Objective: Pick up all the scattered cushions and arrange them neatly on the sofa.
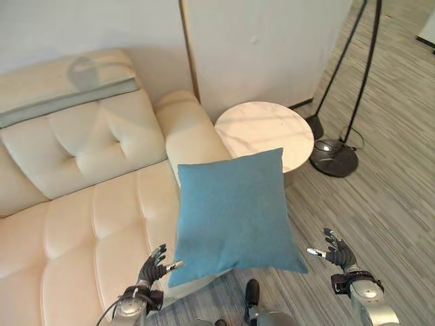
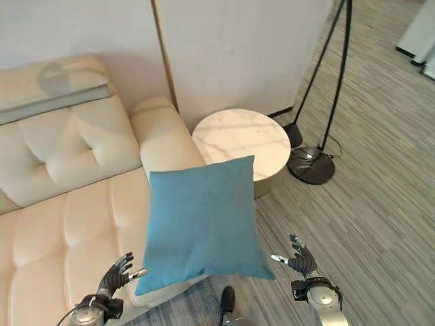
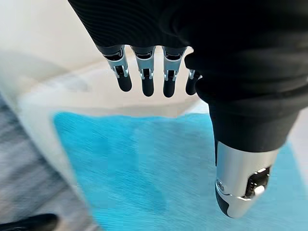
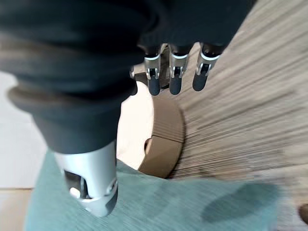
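A square blue cushion (image 1: 234, 214) is tilted over the front right corner of the cream sofa (image 1: 88, 204), and its lower edge hangs out above the floor. My left hand (image 1: 153, 266) is open just beside the cushion's lower left corner, with the fingers straight. In the left wrist view those fingers (image 3: 147, 82) point over the blue cushion (image 3: 159, 168) without gripping it. My right hand (image 1: 338, 251) is open a little to the right of the lower right corner, apart from the fabric. The right wrist view has the cushion (image 4: 168, 202) below that hand's thumb (image 4: 94, 187).
A round marble-topped side table (image 1: 265, 132) stands against the sofa's armrest (image 1: 190, 132), behind the cushion. A black floor lamp base (image 1: 334, 157) with its poles sits on the striped floor to the right. A white wall panel (image 1: 265, 47) rises behind the table.
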